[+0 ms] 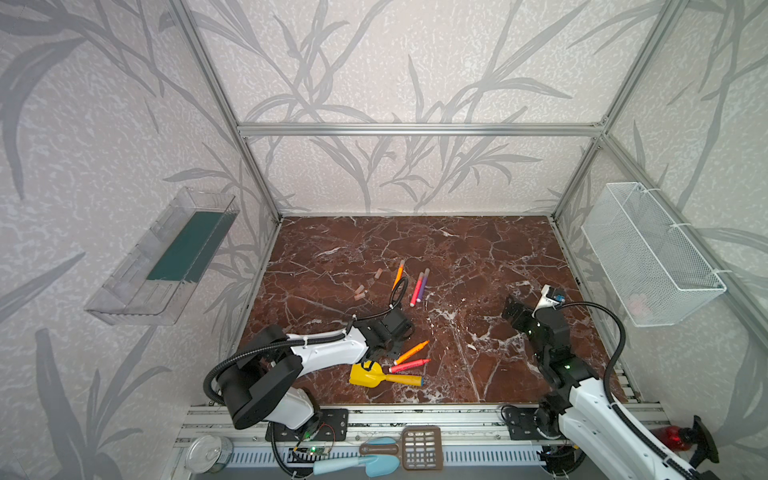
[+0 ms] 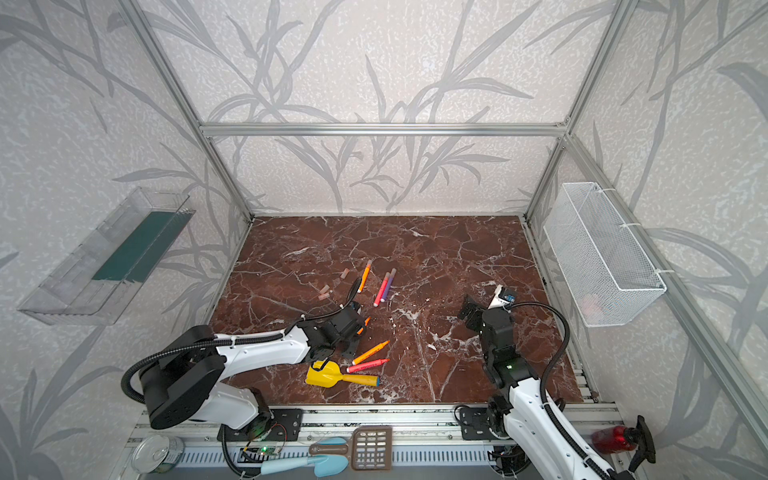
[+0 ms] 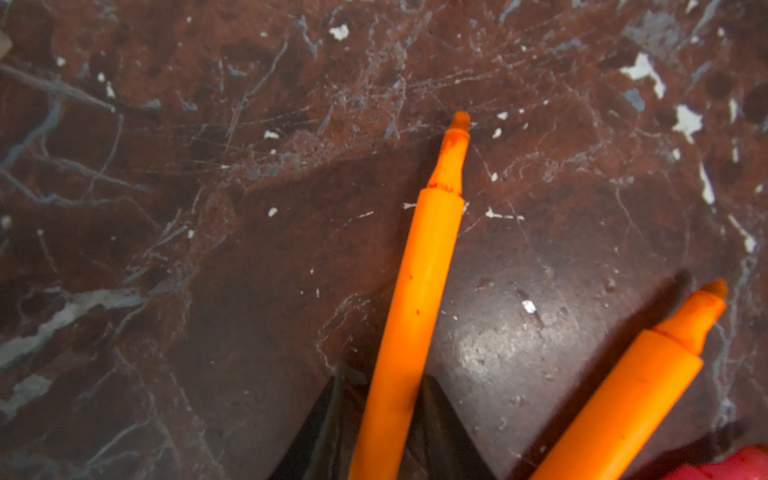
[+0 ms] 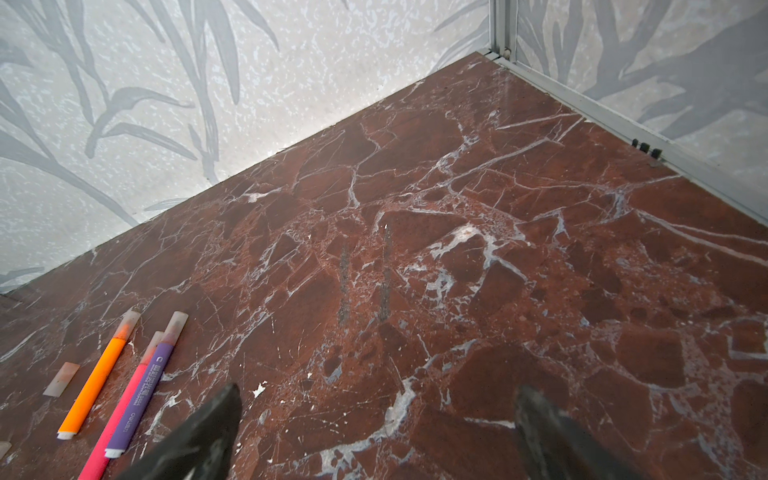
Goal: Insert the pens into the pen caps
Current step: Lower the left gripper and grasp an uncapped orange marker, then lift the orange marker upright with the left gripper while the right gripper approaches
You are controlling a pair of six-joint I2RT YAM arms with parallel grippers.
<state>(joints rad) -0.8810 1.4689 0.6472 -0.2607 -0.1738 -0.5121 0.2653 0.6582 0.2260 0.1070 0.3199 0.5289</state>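
Orange pen (image 3: pixel 419 291) runs lengthwise between the fingers of the left pincer (image 3: pixel 386 374), which is closing around its barrel close to the surface (image 3: pixel 166 208). The writing tip sticks out ahead, likely so it can slide into a cap. Loose caps (image 1: pixel 360 293) lie farther back. The right pincer (image 4: pixel 378 388) hangs spread and empty, well apart.
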